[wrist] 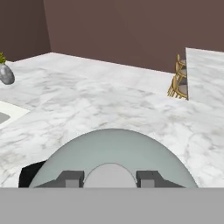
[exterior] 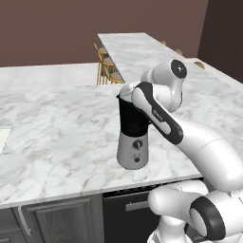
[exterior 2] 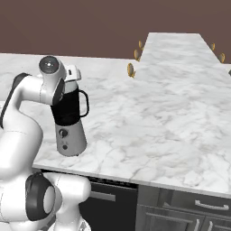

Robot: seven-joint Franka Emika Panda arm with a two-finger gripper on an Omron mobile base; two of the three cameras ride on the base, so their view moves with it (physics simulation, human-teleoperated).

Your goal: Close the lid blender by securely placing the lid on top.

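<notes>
Lid (wrist: 113, 151) gripped at knob, over blender (exterior: 133, 137) jar mouth.
Fingers (wrist: 70, 178) closed either side of knob; blender upright on marble worktop (exterior: 61, 142).

Marble counter (exterior: 57, 137), gold stools (exterior: 107, 66), grey vase (wrist: 6, 73) far off.

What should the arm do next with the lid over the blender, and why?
Probably lower the lid straight down until it seats. In the hand view the gripper is shut on the lid's knob, with the blender jar's black edge showing under it, so it looks roughly centred; whether it already rests there isn't clear.
</notes>
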